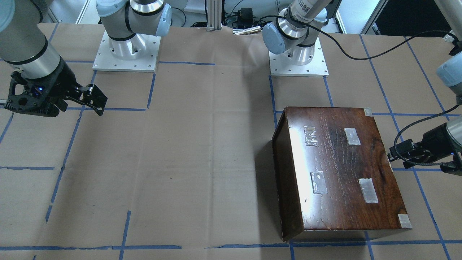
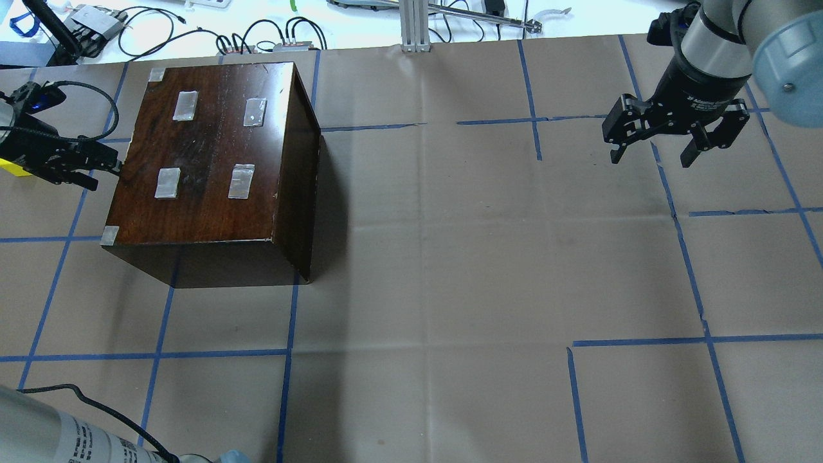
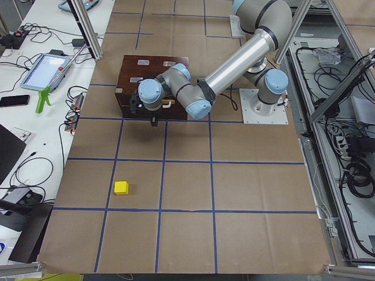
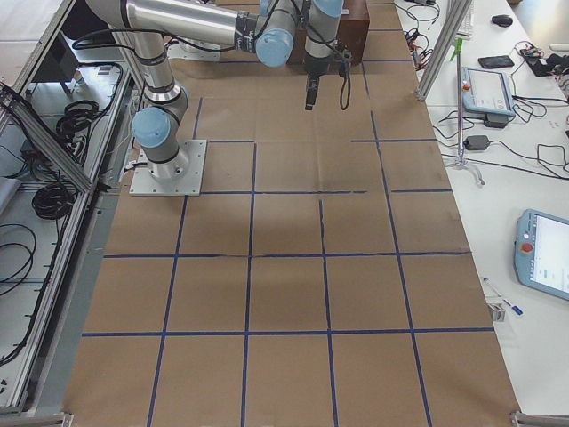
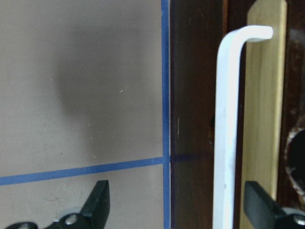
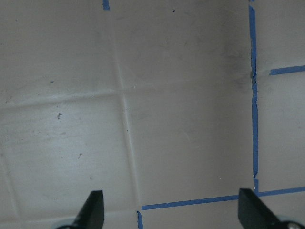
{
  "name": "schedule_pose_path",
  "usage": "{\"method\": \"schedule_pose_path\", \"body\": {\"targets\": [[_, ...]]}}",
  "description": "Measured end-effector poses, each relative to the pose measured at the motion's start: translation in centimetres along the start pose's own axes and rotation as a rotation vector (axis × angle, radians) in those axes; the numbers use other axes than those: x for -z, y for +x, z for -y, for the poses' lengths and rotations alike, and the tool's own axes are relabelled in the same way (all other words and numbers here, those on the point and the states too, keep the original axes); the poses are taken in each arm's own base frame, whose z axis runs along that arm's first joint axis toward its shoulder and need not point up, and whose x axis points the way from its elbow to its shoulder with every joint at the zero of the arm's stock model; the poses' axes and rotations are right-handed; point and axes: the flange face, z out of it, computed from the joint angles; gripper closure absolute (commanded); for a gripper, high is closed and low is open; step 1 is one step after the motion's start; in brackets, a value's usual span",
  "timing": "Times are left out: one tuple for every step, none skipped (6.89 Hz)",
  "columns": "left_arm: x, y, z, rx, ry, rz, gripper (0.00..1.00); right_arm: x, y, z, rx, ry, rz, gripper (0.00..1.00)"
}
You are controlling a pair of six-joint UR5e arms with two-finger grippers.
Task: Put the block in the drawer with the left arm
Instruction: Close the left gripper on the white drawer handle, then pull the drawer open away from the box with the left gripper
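Observation:
The dark-brown wooden box [image 2: 212, 148] with tape patches stands on the table's left side; it also shows in the front-facing view [image 1: 339, 169]. In the left wrist view the drawer's pale wood front [image 5: 267, 95] sits in the box's face behind a white handle [image 5: 226, 119]. My left gripper [image 2: 96, 172] is open at that face, one finger either side of the handle [image 5: 178, 210]. The yellow block [image 3: 121, 187] lies on the paper well away from the box, to the left of the left gripper. My right gripper [image 2: 652, 154] is open and empty, hovering far right.
Brown paper with blue tape lines [image 2: 411, 125] covers the table. The left arm's black cable [image 1: 404, 130] loops beside the box. The arm bases [image 1: 126, 50] stand at the robot's edge. Cables and devices lie beyond the far edge [image 2: 257, 32].

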Motion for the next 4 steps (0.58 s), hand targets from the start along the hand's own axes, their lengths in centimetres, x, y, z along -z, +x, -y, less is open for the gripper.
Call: {"method": "schedule_pose_path", "body": {"targets": [[-0.47,-0.34,0.36,-0.001,0.001,0.000,0.01,0.01,0.00,-0.01,0.000,0.000,0.000,0.00],[-0.66,-0.53,0.54,-0.001,0.001,0.001,0.01,0.00,0.00,-0.01,0.001,0.000,0.000,0.00],[-0.82,-0.71,0.68,0.000,0.002,0.002,0.01,-0.01,0.00,-0.01,0.001,0.000,0.000,0.00],[-1.10,-1.12,0.82,0.003,0.003,0.007,0.01,-0.01,0.00,-0.01,0.000,0.000,0.000,0.00]]}}
